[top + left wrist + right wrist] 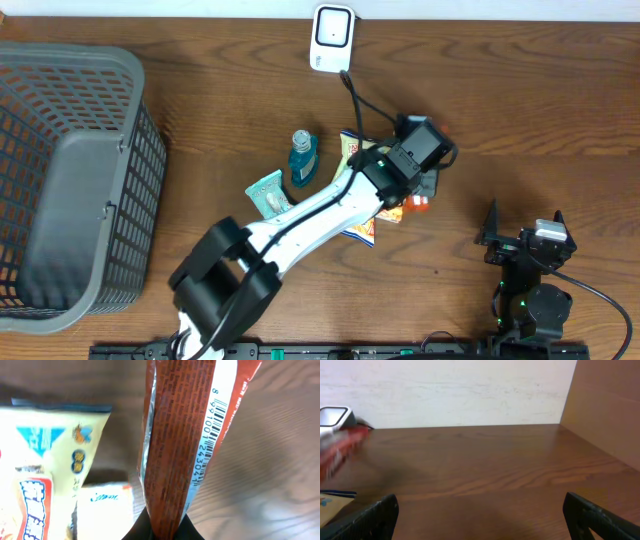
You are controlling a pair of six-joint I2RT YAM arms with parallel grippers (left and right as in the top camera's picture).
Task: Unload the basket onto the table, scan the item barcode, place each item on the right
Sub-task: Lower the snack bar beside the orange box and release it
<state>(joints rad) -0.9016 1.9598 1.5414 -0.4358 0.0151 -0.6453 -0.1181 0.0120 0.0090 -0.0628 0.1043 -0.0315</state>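
A brown-red snack packet point(180, 445) stands on edge between the jaws of my left gripper point(167, 532), which is shut on its lower end. A white strip along the packet's side carries the barcode point(212, 435), facing my left wrist camera. From overhead the left gripper point(428, 182) hangs over the pile of goods, and a red end of the packet point(416, 203) shows below it. The white scanner point(332, 38) stands at the table's far edge. My right gripper point(525, 240) rests open near the front right, holding nothing.
A grey mesh basket point(60, 180) fills the left side. A blue bottle point(303, 158), a teal packet point(268, 192) and yellow snack bags point(365, 232) lie under the left arm. A yellow bag point(50, 460) and a white box point(102, 510) lie beside the held packet.
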